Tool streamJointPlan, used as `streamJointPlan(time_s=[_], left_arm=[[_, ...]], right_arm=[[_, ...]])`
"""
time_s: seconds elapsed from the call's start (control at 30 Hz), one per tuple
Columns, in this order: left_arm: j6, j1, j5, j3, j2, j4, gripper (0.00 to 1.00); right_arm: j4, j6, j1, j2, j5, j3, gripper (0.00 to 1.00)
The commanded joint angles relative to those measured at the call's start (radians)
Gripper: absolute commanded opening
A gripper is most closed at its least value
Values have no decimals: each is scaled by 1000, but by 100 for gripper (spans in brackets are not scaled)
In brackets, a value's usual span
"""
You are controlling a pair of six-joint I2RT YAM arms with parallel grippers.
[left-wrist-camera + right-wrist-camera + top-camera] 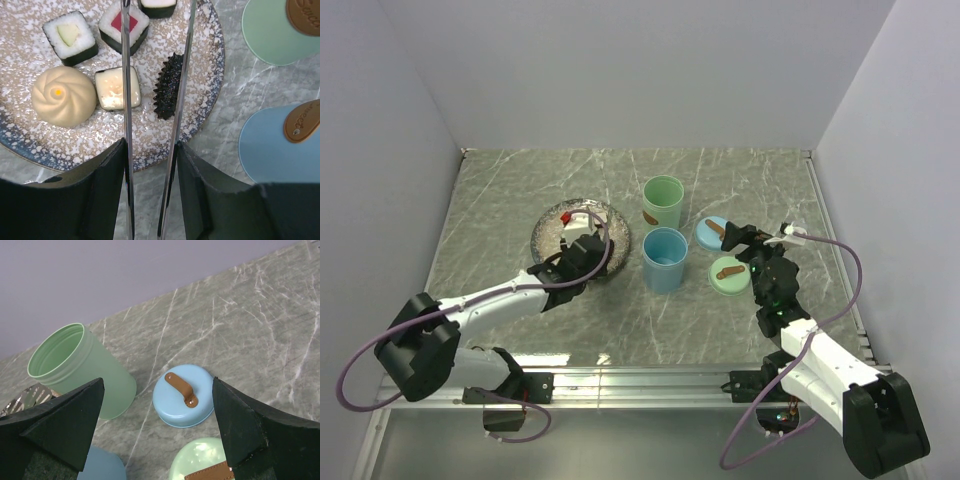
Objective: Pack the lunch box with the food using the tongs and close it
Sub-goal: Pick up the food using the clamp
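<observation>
Tongs (pixel 126 100), tips beyond frame top

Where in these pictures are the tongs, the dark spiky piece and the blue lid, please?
tongs (pixel 126 100): left wrist view, on the left silver arm.
dark spiky piece (pixel 167 86): left wrist view, on its middle.
blue lid (pixel 200 385): right wrist view, on its top beside the brown handle.
</observation>
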Motion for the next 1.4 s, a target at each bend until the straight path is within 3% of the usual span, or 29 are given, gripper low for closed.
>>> streamJointPlan(time_s=[0.0, 0.53, 1.17, 1.37], left_arm=[[22, 8, 41, 16, 21, 61, 49], [31, 13, 58, 81, 12, -15, 43], [44, 24, 83, 182, 127, -111, 44], [42, 27, 75, 179, 112, -111, 34]], right_arm=[[22, -7, 8, -1, 14, 0, 95], [30, -7, 8, 1, 14, -1, 95], [10, -10, 6, -41, 28, -15, 95], [8, -10, 8, -41, 26, -15, 95]])
